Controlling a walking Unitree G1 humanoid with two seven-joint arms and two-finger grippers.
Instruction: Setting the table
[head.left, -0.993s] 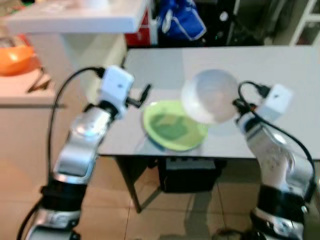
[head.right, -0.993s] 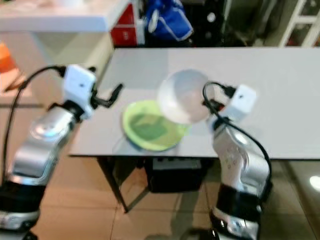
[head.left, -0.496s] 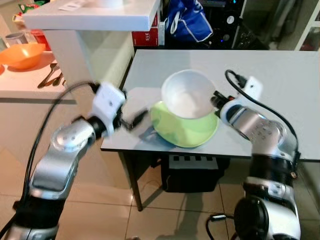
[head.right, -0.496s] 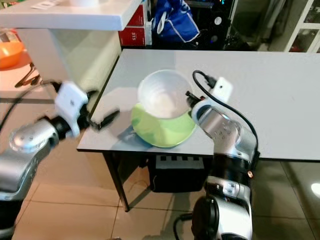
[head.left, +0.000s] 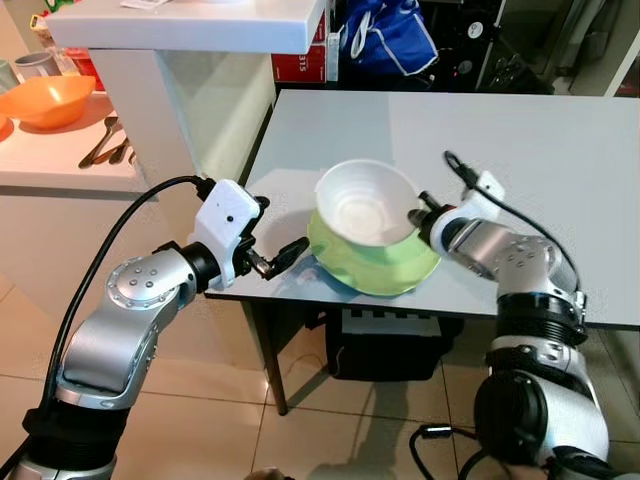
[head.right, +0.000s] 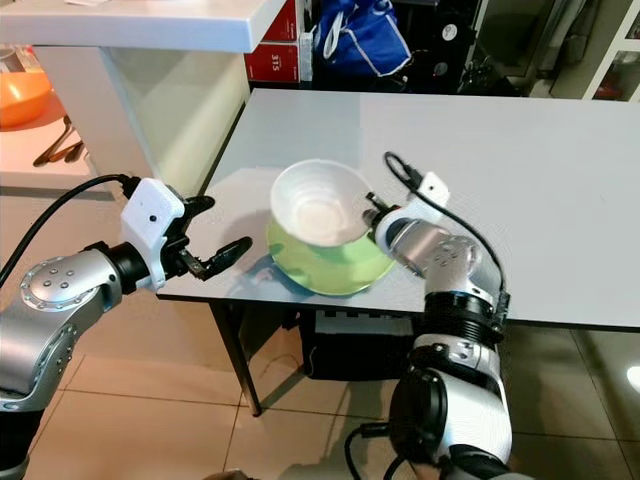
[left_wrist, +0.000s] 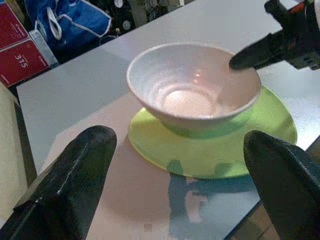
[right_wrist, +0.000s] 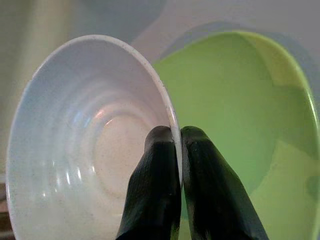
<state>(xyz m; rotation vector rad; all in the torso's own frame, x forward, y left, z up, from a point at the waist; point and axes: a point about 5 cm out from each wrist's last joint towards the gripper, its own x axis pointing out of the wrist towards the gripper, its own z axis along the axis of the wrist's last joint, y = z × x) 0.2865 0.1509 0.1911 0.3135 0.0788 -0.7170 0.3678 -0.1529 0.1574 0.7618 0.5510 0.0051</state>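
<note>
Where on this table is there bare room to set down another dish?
The grey table is bare behind and to the right of the green plate. Crowded: the near-left corner, with the white bowl on the plate, right gripper pinching its rim, left gripper alongside.

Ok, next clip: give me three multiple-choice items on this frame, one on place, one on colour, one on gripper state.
1. Where is the bowl?
A. on the plate
B. on the floor
C. on the side counter

2. What colour is the plate?
A. orange
B. green
C. blue

3. How is the right gripper?
A. open, well away from the bowl
B. shut on the plate
C. shut on the bowl's rim

Answers:
1. A: the white bowl sits on the plate on the table, near its front left corner.
2. B: the plate is light green; the orange thing is another bowl on the side counter.
3. C: in the right wrist view its two fingers pinch the bowl's rim, one inside and one outside. The left gripper is open, over the table near its front left corner.
</note>
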